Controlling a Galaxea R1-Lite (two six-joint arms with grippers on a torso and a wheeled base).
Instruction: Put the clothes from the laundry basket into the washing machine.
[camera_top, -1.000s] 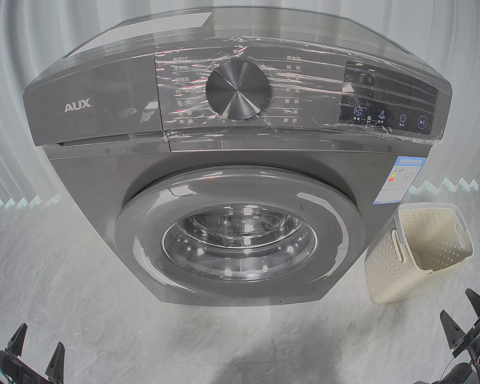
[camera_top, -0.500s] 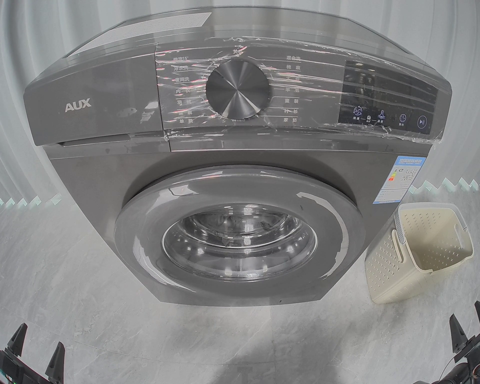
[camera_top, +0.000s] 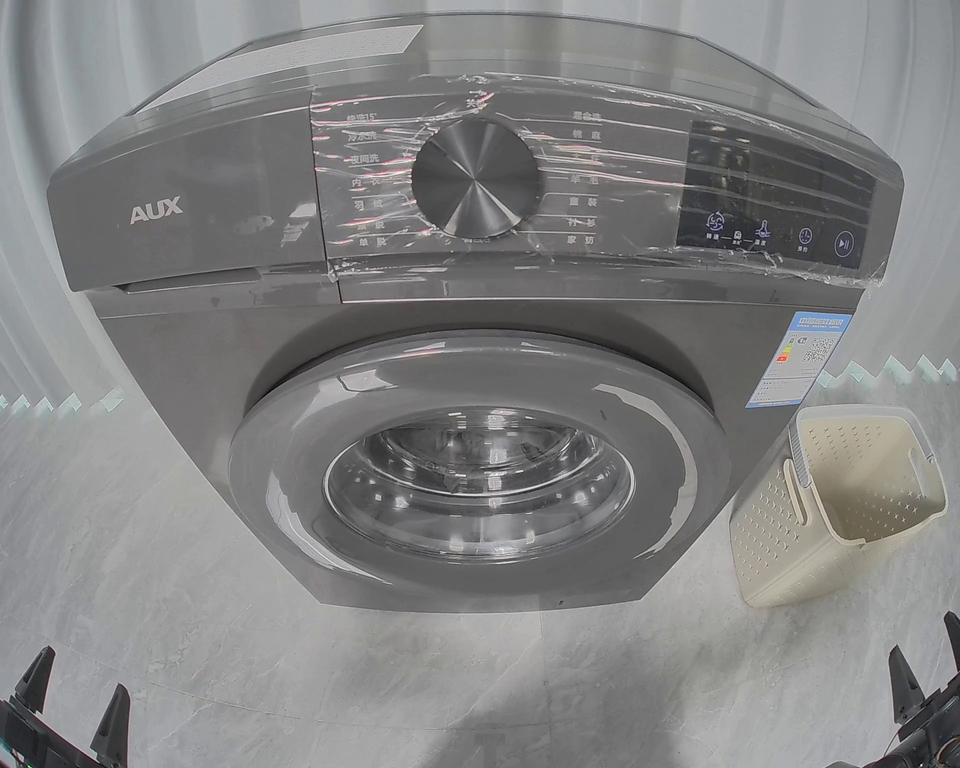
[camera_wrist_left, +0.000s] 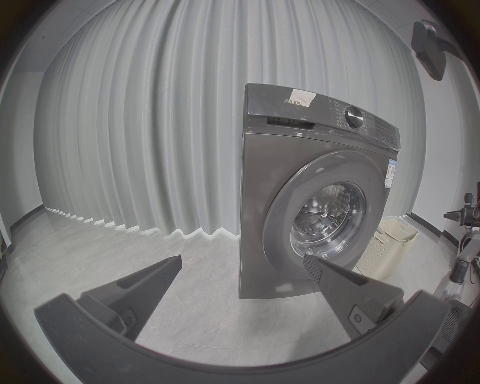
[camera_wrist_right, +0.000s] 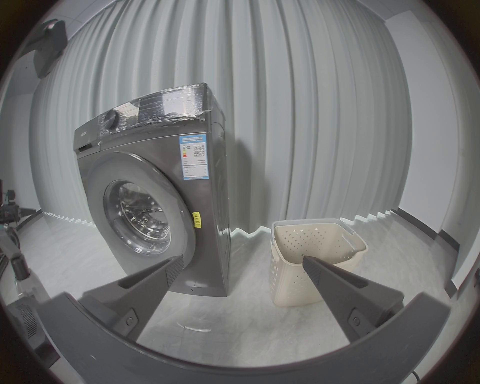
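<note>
On the floor at about my two o'clock stands the cream laundry basket (camera_top: 770, 540), upright, just beside the right front corner of the washing machine (camera_top: 200, 350). Through its open top I see its perforated walls and plain bottom. The grey machine fills my twelve o'clock. Its round door (camera_top: 480, 380) is shut, and the glass gives a view of the steel drum behind it. A silver dial (camera_top: 475, 180) sits on the panel above the door, and a blue-edged label (camera_top: 810, 355) is stuck at the door's two o'clock. My left tool (camera_top: 80, 680) hangs low at my seven o'clock, well apart from the machine, its fingers spread wide with nothing between them. My right tool (camera_top: 922, 645) hangs low at my five o'clock, near the basket but not touching it, equally wide open and empty. Pale marbled floor (camera_top: 300, 640) runs beneath everything, and a white pleated curtain (camera_top: 30, 330) hangs behind.
</note>
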